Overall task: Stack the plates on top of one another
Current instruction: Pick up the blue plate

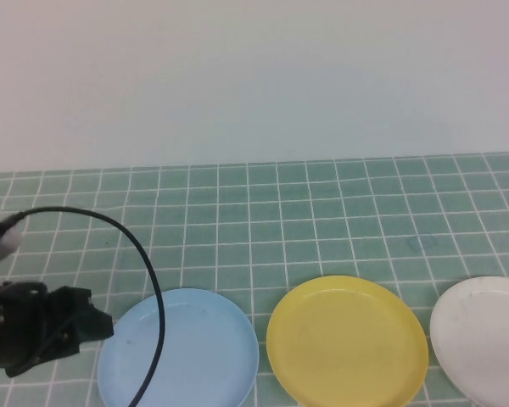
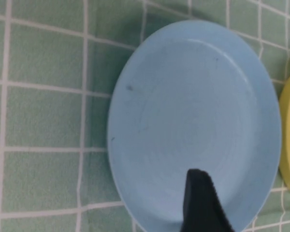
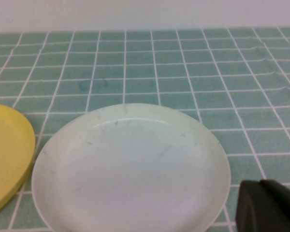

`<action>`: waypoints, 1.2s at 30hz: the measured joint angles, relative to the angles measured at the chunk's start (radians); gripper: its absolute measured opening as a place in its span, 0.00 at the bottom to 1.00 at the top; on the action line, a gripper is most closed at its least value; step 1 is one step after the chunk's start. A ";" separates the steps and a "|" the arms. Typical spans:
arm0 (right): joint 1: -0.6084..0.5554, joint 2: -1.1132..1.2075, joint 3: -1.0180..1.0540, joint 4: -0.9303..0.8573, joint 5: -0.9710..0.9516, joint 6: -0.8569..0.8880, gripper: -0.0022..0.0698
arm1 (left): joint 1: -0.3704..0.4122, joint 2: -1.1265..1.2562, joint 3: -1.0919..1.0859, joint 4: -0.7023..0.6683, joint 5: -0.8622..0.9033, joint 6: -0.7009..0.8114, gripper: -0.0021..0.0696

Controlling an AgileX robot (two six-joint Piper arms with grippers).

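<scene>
Surface: green tablecloth (image 1: 322, 212) with a white grid covers the table, running back to a plain pale wall (image 1: 254, 76) at the far side.
Left gripper: the left gripper (image 1: 89, 326) sits low at the near left of the high view, just left of the light blue plate's left rim. In the left wrist view one dark finger (image 2: 200, 203) shows over the plate's surface and a sliver of the other shows at the frame edge, so the fingers are spread wide with nothing between them. The finger does not touch the plate.
Left arm cable: a black cable (image 1: 144, 271) arcs from the arm's white connector and drops across the left part of the light blue plate.
Light blue plate: the light blue plate (image 1: 191, 352) lies flat at the near left, directly beside the left gripper, its right rim near the yellow plate but apart from it.
Yellow plate: the yellow plate (image 1: 346, 341) lies flat in the near middle, between the other two.
White plate: the white plate (image 1: 483, 335) lies flat at the near right, cut off by the frame edge, just beside the yellow plate.
Right gripper: the right gripper (image 3: 268, 205) shows only as a dark piece in the right wrist view, close to the white plate's rim; cannot tell how it is set.
Stacking: all three plates lie singly in a row on the cloth.
</scene>
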 joint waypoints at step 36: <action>0.000 0.000 0.000 0.000 0.000 0.004 0.03 | 0.000 0.463 -0.006 -0.362 -0.203 0.338 0.28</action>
